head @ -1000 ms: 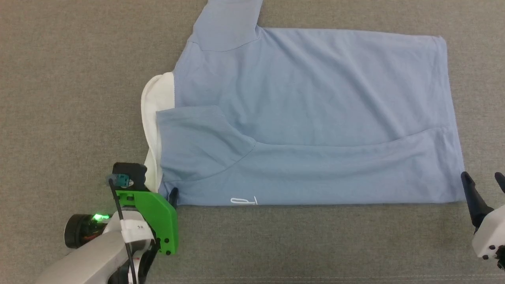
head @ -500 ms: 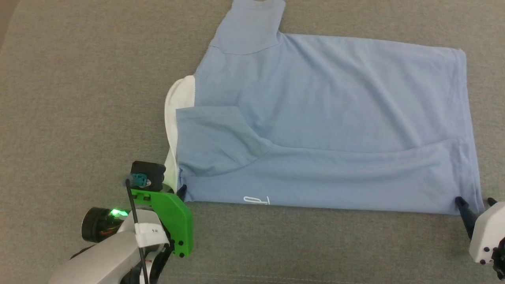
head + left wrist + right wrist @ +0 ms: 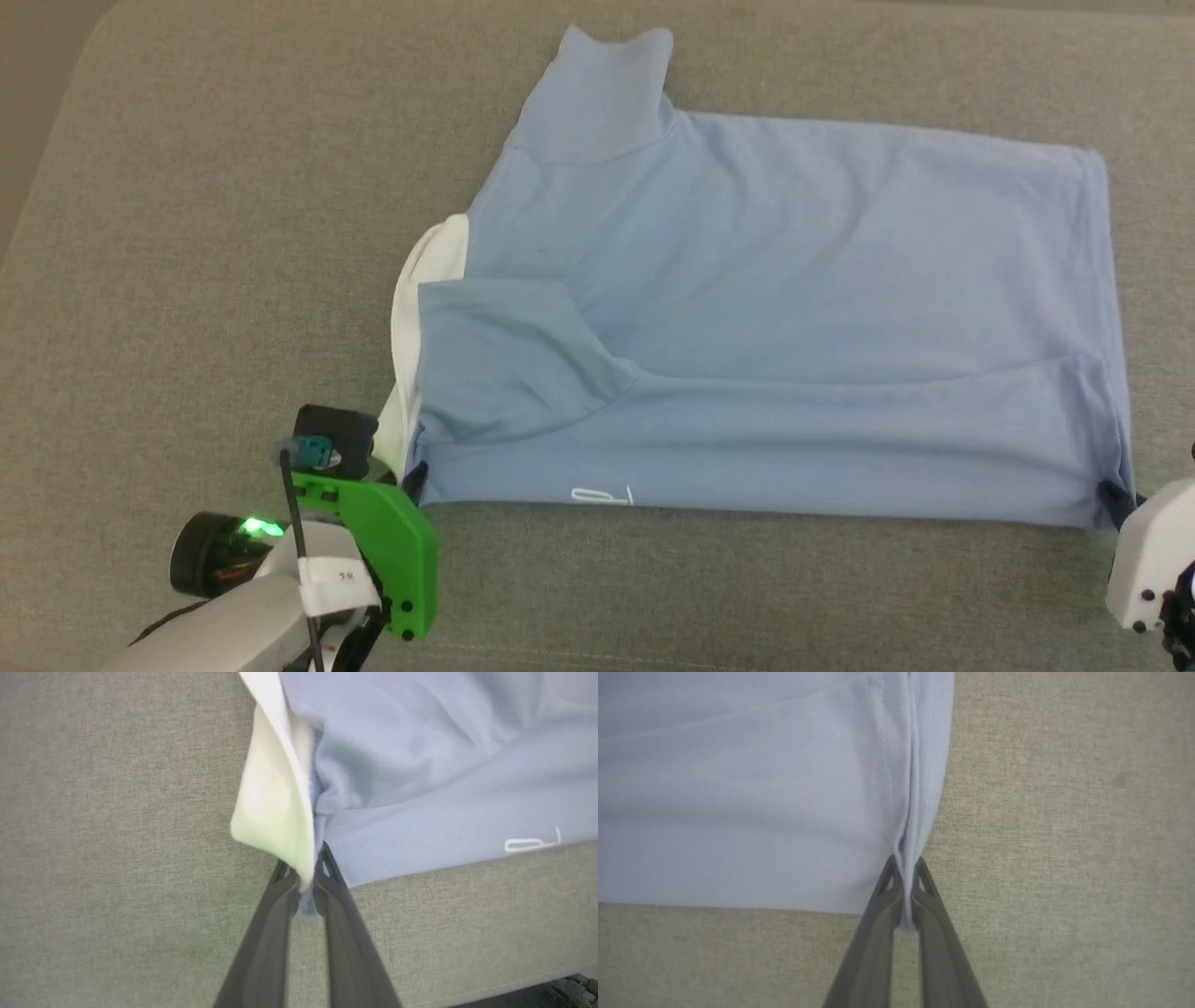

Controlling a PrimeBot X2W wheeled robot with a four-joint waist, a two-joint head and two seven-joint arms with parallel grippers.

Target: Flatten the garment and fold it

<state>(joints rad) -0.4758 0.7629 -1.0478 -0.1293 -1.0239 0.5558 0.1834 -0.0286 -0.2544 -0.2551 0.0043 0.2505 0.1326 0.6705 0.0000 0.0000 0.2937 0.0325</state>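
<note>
The garment (image 3: 775, 308), a light blue polo shirt, lies spread on the grey surface with its near long edge folded over and one sleeve (image 3: 597, 93) pointing away. Its white collar (image 3: 420, 308) shows at the left and a white logo (image 3: 602, 496) at the near edge. My left gripper (image 3: 413, 478) is shut on the garment's near left corner by the collar (image 3: 275, 802); its fingertips (image 3: 306, 868) pinch the cloth. At the near right corner my right gripper (image 3: 1116, 492) is shut on the hem (image 3: 906, 812), cloth pinched between the fingertips (image 3: 904, 870).
Grey fabric surface (image 3: 205, 233) surrounds the shirt, with its left edge and rounded corner (image 3: 56, 121) at the upper left and a seam (image 3: 747, 653) along the near side.
Both grippers have closed on the garment's near corners, the left first, then the right after moving in to the hem. The head view has shifted, showing more of the far sleeve.
</note>
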